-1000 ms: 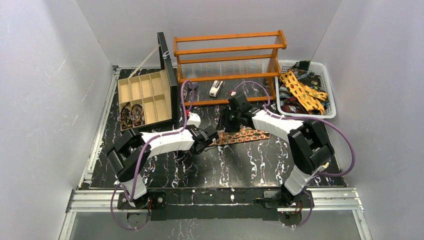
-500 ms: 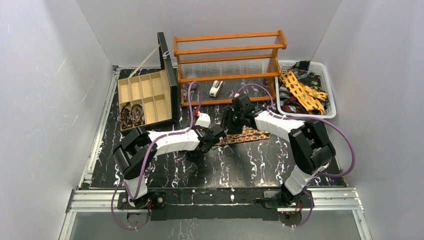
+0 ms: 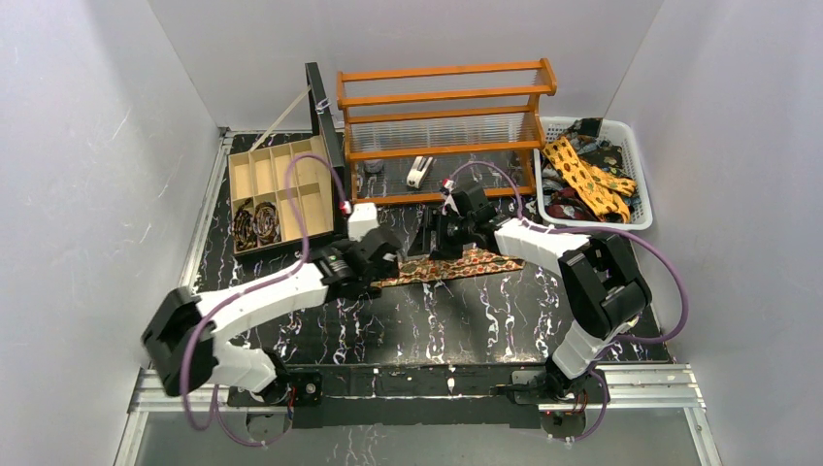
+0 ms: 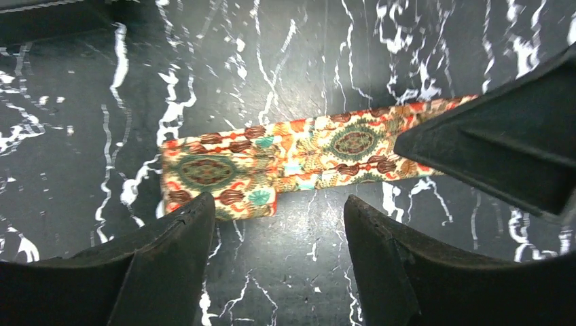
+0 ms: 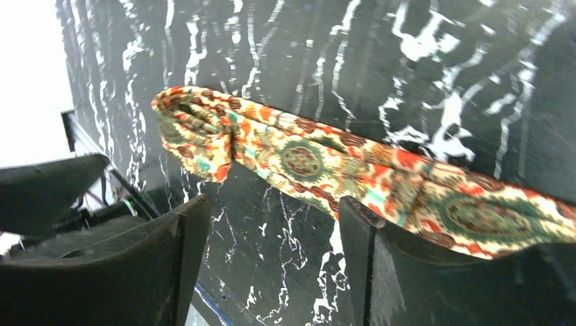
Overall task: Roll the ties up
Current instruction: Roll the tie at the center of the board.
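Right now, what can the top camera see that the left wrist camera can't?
Only the top camera shows the orange rack, the white basket of loose ties, and the wooden box holding rolled ties. Only the left wrist camera shows the left gripper open, with the round patterns up close. Both show the patterned tie lying on the black marbled table.

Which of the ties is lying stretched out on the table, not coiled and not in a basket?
The orange-red patterned tie, a flat strip. The coiled ties sit in the wooden box; other ties are piled in the white basket.
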Available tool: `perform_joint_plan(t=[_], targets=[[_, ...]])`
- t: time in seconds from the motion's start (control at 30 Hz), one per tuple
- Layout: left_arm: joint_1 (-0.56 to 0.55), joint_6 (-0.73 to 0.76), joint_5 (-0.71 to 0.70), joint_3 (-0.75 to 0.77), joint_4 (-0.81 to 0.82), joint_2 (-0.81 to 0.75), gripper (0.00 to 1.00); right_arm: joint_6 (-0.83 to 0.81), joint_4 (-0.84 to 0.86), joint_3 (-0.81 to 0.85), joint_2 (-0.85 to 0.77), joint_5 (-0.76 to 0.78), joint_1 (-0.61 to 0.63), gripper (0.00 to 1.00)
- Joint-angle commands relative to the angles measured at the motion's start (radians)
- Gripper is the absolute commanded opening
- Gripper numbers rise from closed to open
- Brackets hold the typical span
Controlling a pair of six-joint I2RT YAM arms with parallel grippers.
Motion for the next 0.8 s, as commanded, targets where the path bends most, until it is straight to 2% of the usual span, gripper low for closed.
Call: perform_joint_plan(t=[0.0,0.17,0.23,0.33,0.47,0.57,0.77], targets=[[0.075,-0.053,0.001,-0.098,-0.026,-0.200,0.68,-0.178,0.259,-0.028,-0.029,-0.140,0.042,0.81],[0.222,-0.096,0.088,-0.236,-0.077,-0.377,0.71,-0.689,0.554,-0.138,-0.048,-0.135,0.161,0.98],[0.267,-0.099,0.115,-0.278,-0.080,-0.441,0.73,-0.848,0.676,-0.180,-0.031,-0.175,0.191,0.99],[0.341,-0.094,0.177,-0.328,-0.086,-0.503,0.76,-1.020,0.671,-0.148,0.028,-0.258,0.218,0.99],[0.427,-0.071,0.262,-0.367,-0.084,-0.527,0.77,-1.110,0.656,-0.095,0.112,-0.309,0.236,0.99],[0.451,-0.055,0.286,-0.380,-0.078,-0.535,0.77,-1.148,0.604,-0.038,0.157,-0.359,0.243,0.99],[0.468,-0.038,0.286,-0.375,-0.088,-0.547,0.77,-1.146,0.614,0.019,0.253,-0.377,0.260,0.99]])
